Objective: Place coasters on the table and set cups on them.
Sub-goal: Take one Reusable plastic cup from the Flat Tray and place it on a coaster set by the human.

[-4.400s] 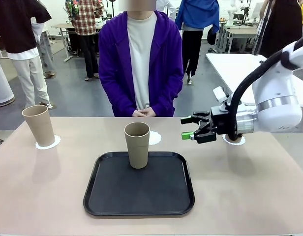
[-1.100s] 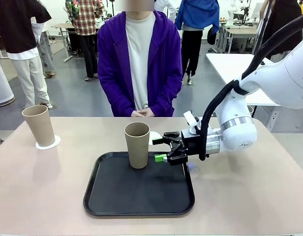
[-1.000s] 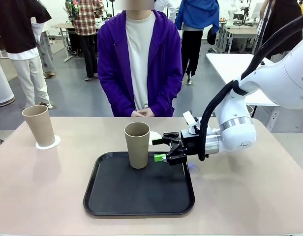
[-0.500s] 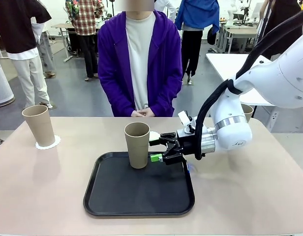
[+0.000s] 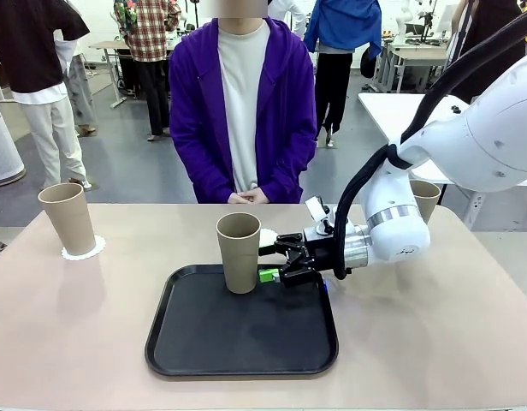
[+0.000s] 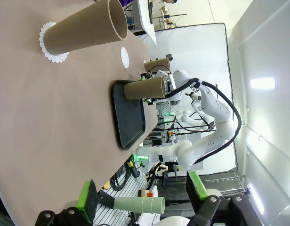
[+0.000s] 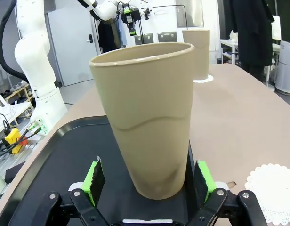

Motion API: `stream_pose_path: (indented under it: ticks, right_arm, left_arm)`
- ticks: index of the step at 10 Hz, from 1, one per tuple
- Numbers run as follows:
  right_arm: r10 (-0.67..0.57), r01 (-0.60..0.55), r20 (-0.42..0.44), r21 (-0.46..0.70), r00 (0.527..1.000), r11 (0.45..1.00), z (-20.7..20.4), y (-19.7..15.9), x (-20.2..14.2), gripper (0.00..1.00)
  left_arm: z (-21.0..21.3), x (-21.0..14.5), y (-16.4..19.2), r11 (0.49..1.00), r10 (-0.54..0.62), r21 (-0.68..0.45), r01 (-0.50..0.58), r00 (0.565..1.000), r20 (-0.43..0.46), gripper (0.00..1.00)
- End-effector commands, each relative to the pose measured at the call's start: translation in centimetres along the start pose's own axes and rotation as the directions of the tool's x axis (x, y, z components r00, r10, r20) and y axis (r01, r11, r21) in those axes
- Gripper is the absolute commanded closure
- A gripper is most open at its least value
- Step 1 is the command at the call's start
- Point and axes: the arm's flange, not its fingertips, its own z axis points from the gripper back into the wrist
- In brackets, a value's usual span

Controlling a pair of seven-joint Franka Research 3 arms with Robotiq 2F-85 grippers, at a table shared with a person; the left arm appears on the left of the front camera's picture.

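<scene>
The scene is bright and evenly lit from overhead, with soft, short shadows lying under the cup [image 5: 239, 252] just ahead of the right gripper [image 5: 270, 263] and a dull sheen on the black tray [image 5: 243, 330] below it. From the left wrist, white glare from ceiling lights and a pale wall washes out the area far beyond the left gripper [image 6: 142, 195], and straight lines bow near the edges. From the right wrist, the cup between the green pads [image 7: 94, 177] is sharp, while the room beyond is slightly soft.
</scene>
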Motion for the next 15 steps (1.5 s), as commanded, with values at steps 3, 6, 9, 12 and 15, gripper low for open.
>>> stream_pose_path:
  ticks: [3,6,9,12,15]
  right_arm:
    - [-0.015,0.015,0.008,-0.008,1.000,1.000,-1.7,-1.2,0.0,0.00]
    - [-0.006,0.006,0.008,0.007,1.000,1.000,-2.7,-1.5,0.2,0.00]
    - [-0.001,0.001,0.012,0.024,1.000,1.000,-4.1,-2.1,0.2,0.00]
    - [-0.006,0.004,0.031,0.049,1.000,0.999,-5.9,-2.8,0.3,0.00]
    - [0.017,-0.020,0.034,0.096,0.999,0.995,-6.7,-2.6,0.4,0.11]
  left_arm:
    - [0.1,-0.1,-0.1,1.000,0.001,0.003,-0.001,1.000,0.004,0.00]
    - [0.1,-0.1,-0.1,1.000,0.001,0.003,-0.001,1.000,0.004,0.00]
    - [0.1,-0.1,-0.1,1.000,0.001,0.003,-0.001,1.000,0.004,0.00]
    - [0.1,-0.1,-0.1,1.000,0.001,0.003,-0.001,1.000,0.004,0.00]
    - [0.1,-0.1,-0.1,1.000,0.001,0.003,-0.001,1.000,0.004,0.00]
